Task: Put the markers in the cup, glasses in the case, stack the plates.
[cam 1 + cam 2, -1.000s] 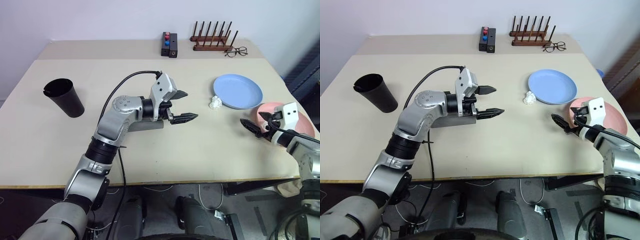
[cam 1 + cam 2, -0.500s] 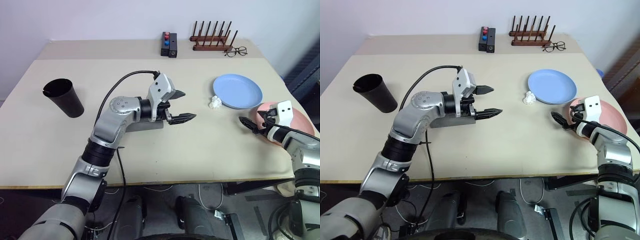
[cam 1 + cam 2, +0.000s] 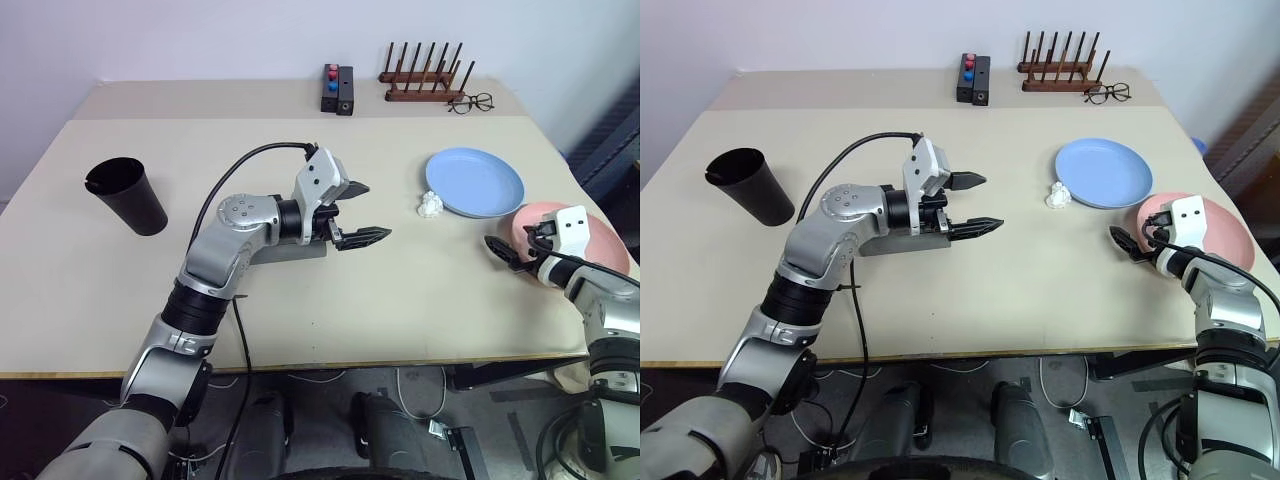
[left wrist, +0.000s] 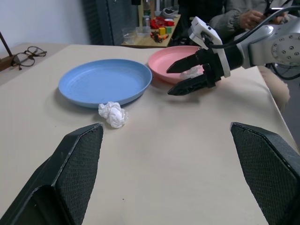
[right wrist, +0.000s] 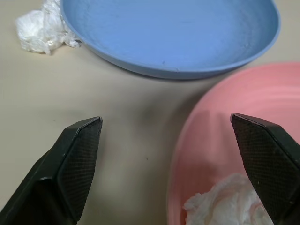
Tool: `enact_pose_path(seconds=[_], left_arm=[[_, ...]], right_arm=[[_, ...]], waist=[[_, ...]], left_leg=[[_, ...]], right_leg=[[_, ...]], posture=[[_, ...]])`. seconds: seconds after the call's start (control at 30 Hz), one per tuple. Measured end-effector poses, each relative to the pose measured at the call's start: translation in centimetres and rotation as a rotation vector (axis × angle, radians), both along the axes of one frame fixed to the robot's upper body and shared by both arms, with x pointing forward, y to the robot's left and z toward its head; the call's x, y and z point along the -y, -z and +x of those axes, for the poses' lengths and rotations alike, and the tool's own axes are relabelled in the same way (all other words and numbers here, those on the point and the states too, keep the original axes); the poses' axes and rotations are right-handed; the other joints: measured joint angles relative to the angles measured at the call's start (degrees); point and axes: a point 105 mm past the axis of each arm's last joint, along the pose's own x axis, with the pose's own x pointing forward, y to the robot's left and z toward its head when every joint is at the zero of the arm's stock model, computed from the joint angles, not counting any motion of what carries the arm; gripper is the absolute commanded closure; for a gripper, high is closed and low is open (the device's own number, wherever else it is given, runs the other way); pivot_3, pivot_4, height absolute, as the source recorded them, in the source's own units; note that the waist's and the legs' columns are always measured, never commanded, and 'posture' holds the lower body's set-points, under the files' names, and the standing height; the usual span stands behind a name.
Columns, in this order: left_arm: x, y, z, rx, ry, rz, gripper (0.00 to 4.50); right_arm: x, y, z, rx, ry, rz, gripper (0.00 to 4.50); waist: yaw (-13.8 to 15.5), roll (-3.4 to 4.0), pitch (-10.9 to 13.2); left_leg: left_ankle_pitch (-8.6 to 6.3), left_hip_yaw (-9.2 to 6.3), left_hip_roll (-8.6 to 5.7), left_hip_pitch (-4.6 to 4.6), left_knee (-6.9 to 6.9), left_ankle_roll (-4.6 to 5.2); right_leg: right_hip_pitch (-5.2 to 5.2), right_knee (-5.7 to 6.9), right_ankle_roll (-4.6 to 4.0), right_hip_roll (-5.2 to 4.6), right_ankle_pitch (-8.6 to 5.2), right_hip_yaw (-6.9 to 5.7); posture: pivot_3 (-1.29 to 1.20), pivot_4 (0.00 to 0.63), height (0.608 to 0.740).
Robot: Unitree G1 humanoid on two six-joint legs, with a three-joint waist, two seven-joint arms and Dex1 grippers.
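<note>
On a beige desk (image 3: 420,290), the left gripper (image 3: 357,211) hovers at frame centre with fingers apart; the right gripper (image 3: 508,252), also apart, sits at the pink plate's (image 3: 600,235) edge at right; the blue plate (image 3: 476,181) lies just above; the black cup (image 3: 128,195) stands at left.

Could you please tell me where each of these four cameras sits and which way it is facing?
Left eye, right eye: on the head, looking forward and down over the table; both arms show.
Left wrist: along the left gripper, open, toward the blue plate, pink plate and right gripper.
Right wrist: along the right gripper, open at the pink plate's near edge, blue plate beyond.
Shared: both plates and the crumpled tissue.
</note>
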Motion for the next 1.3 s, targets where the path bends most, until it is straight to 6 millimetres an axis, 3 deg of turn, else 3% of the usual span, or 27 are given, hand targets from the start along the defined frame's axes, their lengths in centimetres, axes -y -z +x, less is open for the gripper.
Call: enact_pose_path(seconds=[0.23,0.9,1.3], left_arm=[[0.0,0.1,0.0,-0.007,-0.001,0.001,0.0],[-0.2,0.0,0.1,-0.005,-0.012,0.005,0.0],[-0.2,0.0,0.0,-0.003,-0.012,0.005,0.0]], right_arm=[[0.3,0.3,-0.2,-0.012,0.013,-0.002,4.39],[1.0,-0.7,0.2,0.041,0.046,-0.142,4.45],[-3.8,-4.7,3.6,0.156,-0.199,-0.259,4.45]], waist=[[-0.08,0.0,0.0],[-1.05,0.0,0.0],[-1.18,0.02,0.02]], left_leg=[[0.0,0.0,0.0,0.0,0.0,0.0],[0.0,-0.02,0.0,0.09,-0.04,0.0],[0.0,-0.02,0.0,0.1,-0.08,0.0]], right_leg=[[0.0,0.0,0.0,0.0,0.0,0.0],[0.12,-0.07,0.01,0.0,-0.01,-0.01],[0.11,-0.08,0.03,0.0,-0.02,-0.01]], posture=[[0.0,0.15,0.74],[0.0,0.15,0.74],[0.0,0.15,0.74]])
